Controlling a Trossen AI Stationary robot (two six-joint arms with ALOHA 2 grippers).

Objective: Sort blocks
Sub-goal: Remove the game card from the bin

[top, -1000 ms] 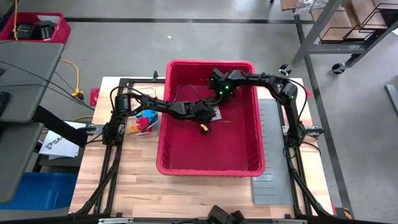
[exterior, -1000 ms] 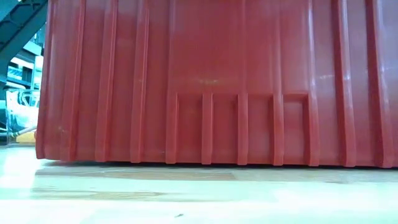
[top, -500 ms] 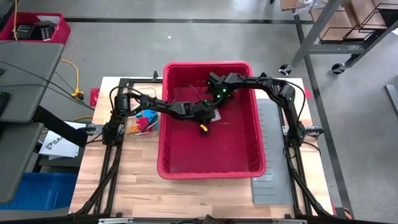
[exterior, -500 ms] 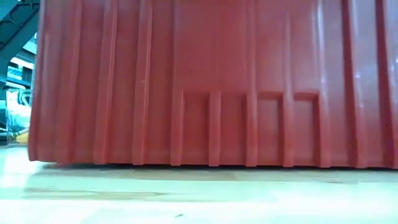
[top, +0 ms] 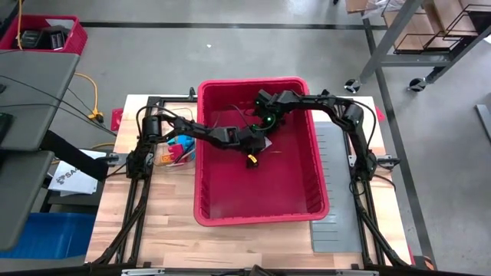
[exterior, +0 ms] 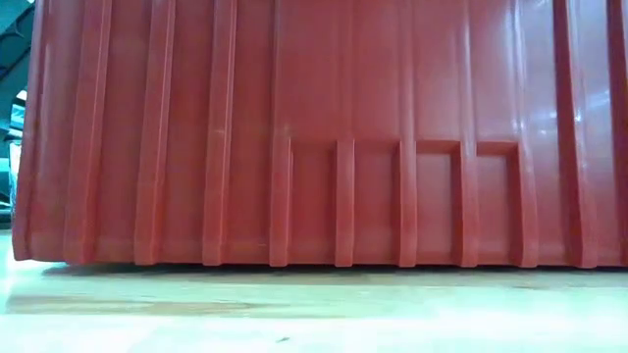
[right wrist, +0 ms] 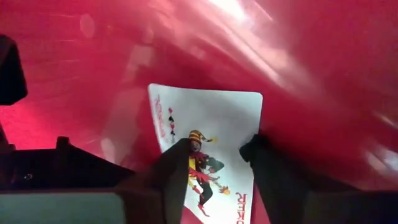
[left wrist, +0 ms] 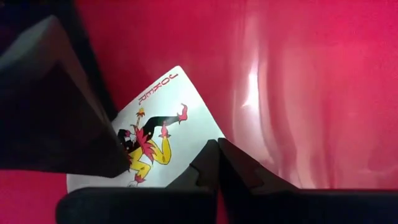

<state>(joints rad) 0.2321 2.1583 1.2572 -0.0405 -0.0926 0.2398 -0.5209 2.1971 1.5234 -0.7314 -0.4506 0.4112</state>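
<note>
A large red bin (top: 222,199) stands on the table and fills the low view (exterior: 314,127). Both arms reach into it. On its floor lies a joker playing card (left wrist: 168,112), face up, also seen in the right wrist view (right wrist: 214,118). My left gripper (left wrist: 216,149) is shut, its tips at the card's edge. My right gripper (right wrist: 217,158) is open above one end of the card. The coloured blocks (top: 175,149) lie on the table left of the bin, beneath the left arm. A small yellow-and-black tag is on my left gripper. My left gripper's shut fingertips (left wrist: 208,155) sit at the card's short edge near a corner (left wrist: 219,134), slanting down from above. The card lies flat on the bin floor. Whether the tips press on it, I cannot tell. My right gripper's fingers (right wrist: 177,162) stand over the card's two long sides near one end (right wrist: 211,168), pointing steeply down. Whether they touch the card, I cannot tell.
Flat grey slotted sheets (top: 337,222) lie on the table right of the bin. The bin's walls enclose both grippers. A dark shape (left wrist: 56,106) hides one side of the card in the left wrist view. Bare wood (top: 253,245) shows along the near edge.
The red bin has slid a little toward the table's left and near edges. My right gripper has moved inside the bin toward the left gripper. The left arm has kept its place.
</note>
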